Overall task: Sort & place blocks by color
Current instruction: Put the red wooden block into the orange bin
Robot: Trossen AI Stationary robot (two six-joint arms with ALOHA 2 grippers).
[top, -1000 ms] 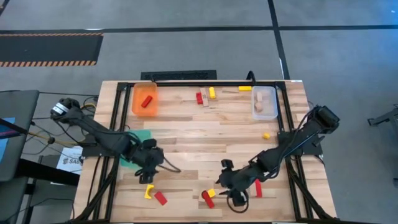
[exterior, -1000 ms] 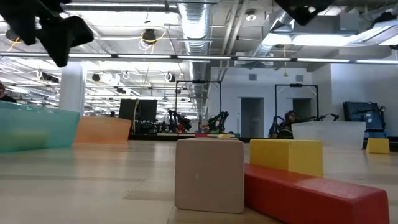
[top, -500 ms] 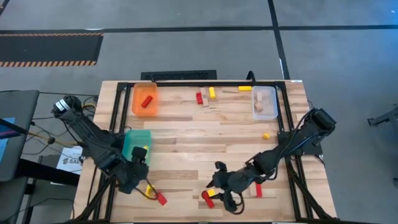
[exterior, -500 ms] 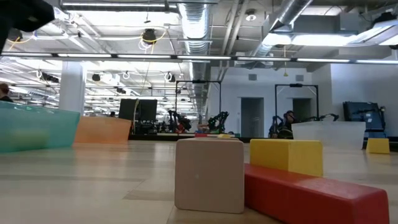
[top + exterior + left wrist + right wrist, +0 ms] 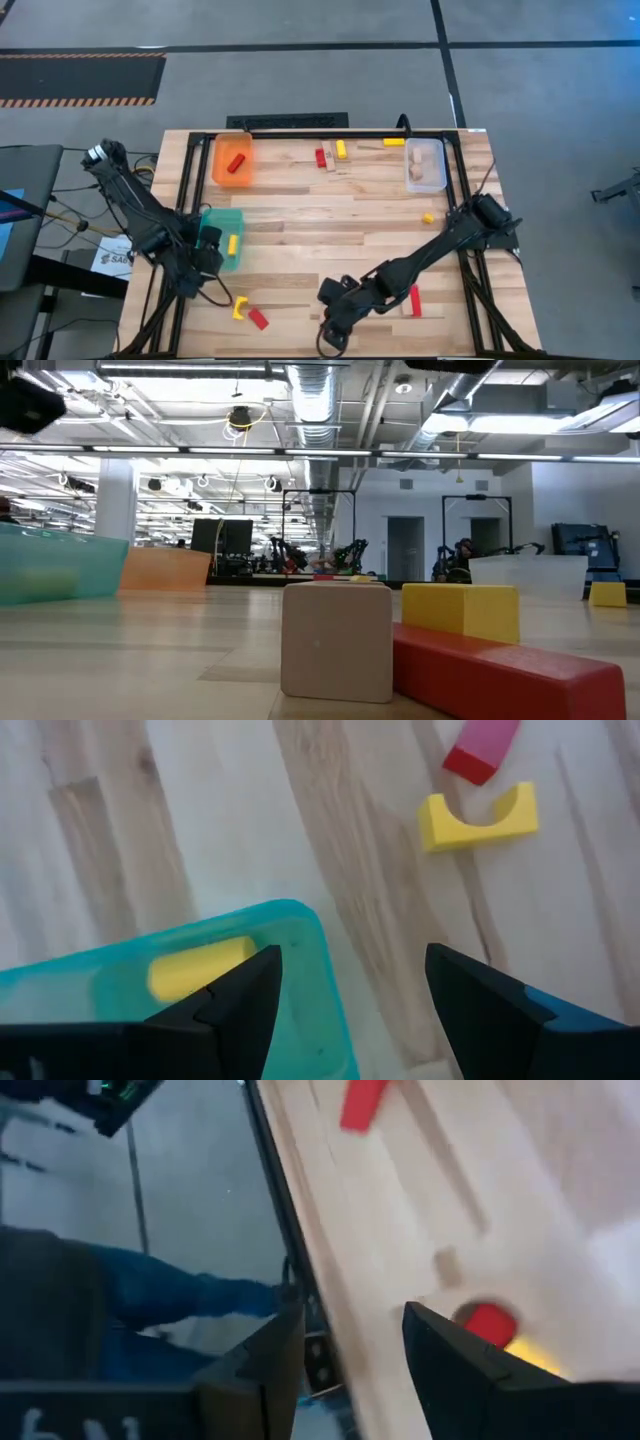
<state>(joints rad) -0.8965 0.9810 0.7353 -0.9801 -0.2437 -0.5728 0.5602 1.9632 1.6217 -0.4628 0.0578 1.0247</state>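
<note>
Left gripper point(image 5: 190, 283): jaws apart, holding nothing, at the table's left edge just beside the teal bin point(image 5: 224, 252).
Right gripper point(image 5: 335, 325): jaws apart, empty, low over the near edge of the table point(image 5: 330, 225).
Teal bin: one yellow bar point(image 5: 232, 243) inside.
Near left: yellow arch block point(image 5: 239, 308) near a red bar point(image 5: 258, 319).
Near right: red bar point(image 5: 414, 300) by the right arm.
Orange bin point(image 5: 231, 161): red block point(image 5: 236, 164) inside.
Clear bin point(image 5: 425, 164): pale wooden blocks point(image 5: 421, 160) inside.
Far edge: red and yellow blocks point(image 5: 330, 153) together, another yellow bar point(image 5: 394, 142) near the clear bin.
Low view: wooden cube point(image 5: 336, 639), yellow block point(image 5: 461, 610), red bar point(image 5: 505, 675).
</note>
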